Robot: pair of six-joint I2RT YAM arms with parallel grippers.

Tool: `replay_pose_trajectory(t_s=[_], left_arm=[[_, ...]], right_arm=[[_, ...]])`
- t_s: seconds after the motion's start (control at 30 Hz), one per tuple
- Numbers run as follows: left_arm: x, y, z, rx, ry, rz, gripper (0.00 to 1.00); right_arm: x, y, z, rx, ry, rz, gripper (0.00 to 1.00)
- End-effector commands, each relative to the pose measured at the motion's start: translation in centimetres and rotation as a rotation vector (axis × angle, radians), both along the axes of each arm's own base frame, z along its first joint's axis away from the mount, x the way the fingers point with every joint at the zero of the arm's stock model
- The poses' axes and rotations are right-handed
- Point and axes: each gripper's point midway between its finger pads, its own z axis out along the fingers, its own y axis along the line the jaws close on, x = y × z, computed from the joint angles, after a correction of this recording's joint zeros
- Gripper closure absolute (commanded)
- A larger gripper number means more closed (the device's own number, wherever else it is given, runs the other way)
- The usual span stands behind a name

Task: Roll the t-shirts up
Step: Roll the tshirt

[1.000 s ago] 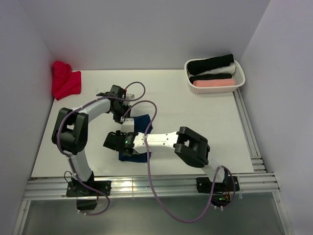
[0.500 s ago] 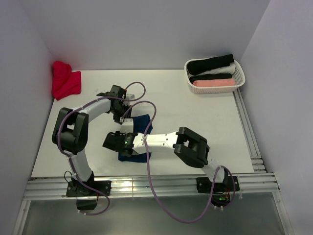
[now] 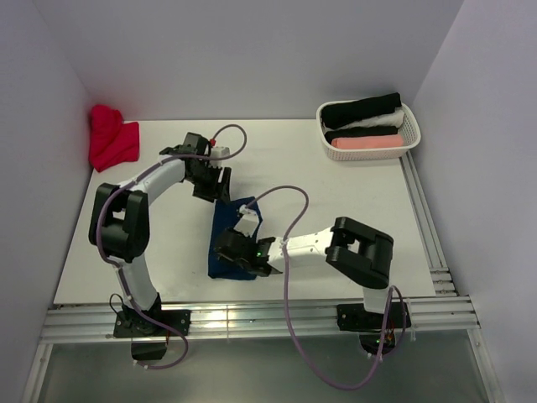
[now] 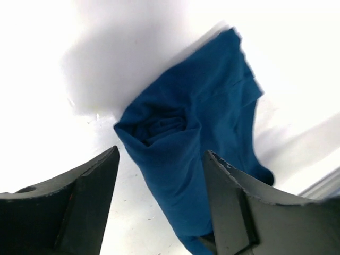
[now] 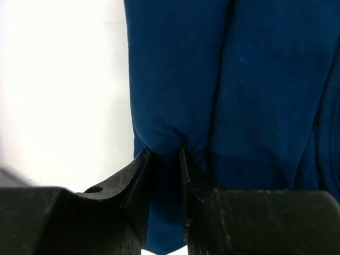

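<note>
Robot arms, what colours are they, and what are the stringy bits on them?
The left arm and right arm both have white tube parts with chunky black joints. The stringy bits are thin purple cables looping along each arm. A tiny green light glows near the right wrist. The fingers are black, smooth and wedge-shaped.

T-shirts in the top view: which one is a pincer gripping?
The navy one mid-table, pinched by the right pincer; the red one lies untouched far left.
</note>
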Motion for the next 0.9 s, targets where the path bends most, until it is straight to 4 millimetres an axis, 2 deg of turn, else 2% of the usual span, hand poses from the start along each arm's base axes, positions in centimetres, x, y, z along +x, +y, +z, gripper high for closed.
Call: replay_pose_trajectory(t_s=[0.0,0.03,0.07,0.1,0.13,0.17,0.2,0.23,0.27,0.3,0.37,0.4,0.47,0.53,0.57,0.6,0.67,0.7,0.87], left_arm=[[1.1,-0.8,4.3,-0.149,-0.07,-0.046,0.3],[1.3,-0.4,4.8,-0.171,-0.079,-0.039,0.29],[1.2,-0.4,4.9,-0.19,-0.074,-0.042,0.29],[0.9,-0.6,5.1,-0.219,-0.066,-0.056,0.29],[0.8,-0.5,5.0,-0.236,-0.057,-0.06,0.29],[0.7,-0.4,4.9,-0.247,-0.049,-0.062,0.29],[0.3,-0.6,4.8,-0.276,-0.034,-0.074,0.29],[0.2,-0.5,4.5,-0.289,-0.018,-0.07,0.29],[0.1,-0.5,4.2,-0.3,-0.007,-0.069,0.29],[-0.3,-0.4,3.7,-0.309,0.01,-0.076,0.29],[-0.7,-0.6,3.1,-0.34,0.017,-0.113,0.29],[-1.2,-0.6,2.4,-0.344,0.033,-0.122,0.29],[-1.9,-0.9,1.7,-0.376,0.057,-0.144,0.29],[-2.7,-1.0,0.5,-0.391,0.091,-0.158,0.3],[-2.9,-1.0,0.1,-0.392,0.099,-0.161,0.3],[-3.2,-1.0,-0.6,-0.395,0.116,-0.159,0.3],[-3.4,-0.9,-1.5,-0.393,0.129,-0.152,0.31],[-3.6,-0.9,-2.1,-0.391,0.149,-0.144,0.31],[-3.4,-1.0,-2.8,-0.392,0.169,-0.118,0.37]], right_arm=[[-2.4,-1.3,-2.9,0.134,0.125,0.063,0.8],[-2.3,-1.4,-2.9,0.179,0.136,0.053,0.8],[-1.6,-0.8,-2.0,0.264,0.119,0.047,0.8],[-2.0,-1.9,-3.2,0.265,0.139,0.044,0.8],[-2.2,-2.0,-3.2,0.304,0.158,0.041,0.8],[-1.9,-1.5,-2.3,0.376,0.142,0.047,0.79],[-2.0,-2.7,-3.6,0.372,0.161,0.031,0.8],[-2.2,-2.7,-3.7,0.403,0.18,0.031,0.8],[-1.9,-2.3,-2.8,0.467,0.165,0.035,0.8],[-2.0,-3.2,-4.0,0.461,0.181,0.023,0.8],[-1.9,-3.1,-3.6,0.52,0.185,0.024,0.8],[-2.1,-3.5,-4.5,0.513,0.198,0.019,0.8],[-1.9,-3.2,-4.2,0.555,0.199,0.029,0.8],[-1.8,-3.5,-4.9,0.566,0.212,0.018,0.8],[-1.9,-3.2,-4.4,0.598,0.208,0.034,0.8],[-1.9,-3.4,-5.1,0.595,0.217,0.032,0.8],[-1.6,-3.2,-4.6,0.633,0.209,0.034,0.8],[-1.7,-3.4,-5.1,0.63,0.215,0.034,0.8],[-1.0,-3.0,-5.3,0.617,0.211,0.038,0.8]])
